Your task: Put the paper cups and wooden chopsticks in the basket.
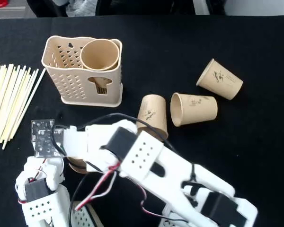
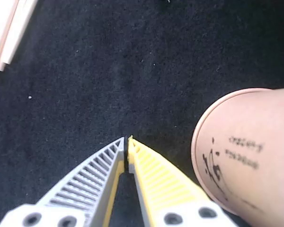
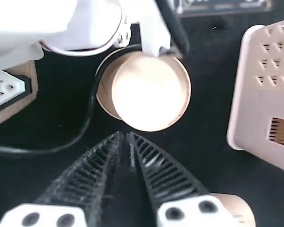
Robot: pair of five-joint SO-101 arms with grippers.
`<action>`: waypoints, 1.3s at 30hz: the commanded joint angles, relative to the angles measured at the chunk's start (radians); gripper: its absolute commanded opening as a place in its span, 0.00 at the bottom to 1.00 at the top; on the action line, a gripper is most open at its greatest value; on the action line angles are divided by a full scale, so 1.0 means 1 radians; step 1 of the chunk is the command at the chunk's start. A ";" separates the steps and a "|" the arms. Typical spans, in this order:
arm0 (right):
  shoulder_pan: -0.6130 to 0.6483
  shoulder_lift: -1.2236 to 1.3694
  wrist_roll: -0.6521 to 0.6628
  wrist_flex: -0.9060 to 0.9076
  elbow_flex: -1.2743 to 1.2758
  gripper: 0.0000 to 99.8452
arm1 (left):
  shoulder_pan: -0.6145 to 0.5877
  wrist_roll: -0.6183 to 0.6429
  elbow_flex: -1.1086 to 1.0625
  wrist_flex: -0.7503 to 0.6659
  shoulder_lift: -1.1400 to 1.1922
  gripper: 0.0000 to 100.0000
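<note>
**Both grippers shut and empty, one cup in the basket**

The left gripper [image 2: 128, 142] has its jaws pressed together on nothing, and so does the right gripper [image 3: 125, 138].

One paper cup [image 1: 100, 54] already sits in the basket [image 1: 68, 90]. Three more lie on their sides well to its right: the nearest cup [image 1: 153, 115], the middle cup [image 1: 194, 109] and the far cup [image 1: 220, 79]. Another cup [image 3: 142, 90] faces the right gripper mouth-on, close to the basket. The chopsticks [image 1: 12, 101] lie bunched left of the basket.

I'd say the cups are light, thin-walled and easily crushed, so a gentle pinch over the rim suits them. The chopsticks look stiff, slim and prone to rolling, so they are best taken mid-length.

The black cloth [image 1: 255, 47] over the table looks soft and slightly grippy.
</note>
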State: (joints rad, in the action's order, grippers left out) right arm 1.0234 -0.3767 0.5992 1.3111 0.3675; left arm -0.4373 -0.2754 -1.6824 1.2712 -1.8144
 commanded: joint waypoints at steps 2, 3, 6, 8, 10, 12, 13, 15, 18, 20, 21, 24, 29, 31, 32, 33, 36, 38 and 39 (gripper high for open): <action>0.006 -0.070 -0.011 -0.120 0.053 0.02 | 0.005 -0.005 -0.018 0.005 -0.005 0.03; 0.006 -0.068 -0.011 -0.160 0.076 0.02 | 0.005 -0.005 -0.018 0.005 -0.005 0.03; 0.006 -0.056 -0.011 -0.301 0.166 0.02 | 0.005 -0.005 -0.018 0.005 -0.005 0.03; 0.005 -0.048 -0.011 -0.370 0.222 0.02 | 0.005 -0.005 -0.018 0.005 -0.005 0.03; 0.002 -0.050 -0.009 -0.374 0.249 0.02 | 0.005 -0.005 -0.018 0.005 -0.005 0.03; -0.026 -0.050 -0.009 -0.347 0.252 0.02 | 0.005 -0.005 -0.018 0.005 -0.005 0.03; -0.046 -0.050 -0.006 -0.327 0.252 0.02 | 0.005 -0.005 -0.018 0.005 -0.005 0.03; -0.089 -0.053 -0.006 -0.284 0.252 0.02 | 0.005 -0.005 -0.018 0.005 -0.005 0.03; -0.152 -0.053 -0.003 -0.204 0.252 0.02 | 0.005 -0.005 -0.018 0.005 -0.005 0.03; -0.183 -0.053 0.006 -0.144 0.252 0.02 | 0.005 -0.005 -0.018 0.005 -0.005 0.03; -0.195 -0.053 0.029 -0.115 0.252 0.02 | 0.005 -0.005 -0.018 0.005 -0.005 0.03; -0.233 -0.054 0.101 -0.021 0.255 0.02 | 0.005 -0.005 -0.018 0.005 -0.005 0.03; -0.376 -0.054 0.163 0.044 0.255 0.02 | 0.005 -0.005 -0.018 0.005 -0.005 0.03; -0.459 -0.054 0.190 0.043 0.252 0.03 | 0.005 -0.005 -0.018 0.005 -0.005 0.03; -0.502 -0.054 0.207 0.040 0.251 0.03 | 0.005 -0.005 -0.018 0.005 -0.005 0.03; -0.540 -0.058 0.222 0.038 0.245 0.03 | 0.005 -0.005 -0.018 0.005 -0.005 0.03; -0.631 -0.096 0.227 0.044 0.194 0.03 | 0.005 -0.005 -0.018 0.005 -0.005 0.03; -0.658 -0.140 0.226 0.054 0.162 0.04 | 0.005 -0.005 -0.018 0.005 -0.005 0.03; -0.658 -0.166 0.213 0.069 0.150 0.07 | 0.005 -0.005 -0.018 0.005 -0.005 0.03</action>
State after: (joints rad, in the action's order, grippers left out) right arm 0.4051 -0.4657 0.8155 1.3571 0.5961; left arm -0.4373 -0.2754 -1.6824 1.2712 -1.8144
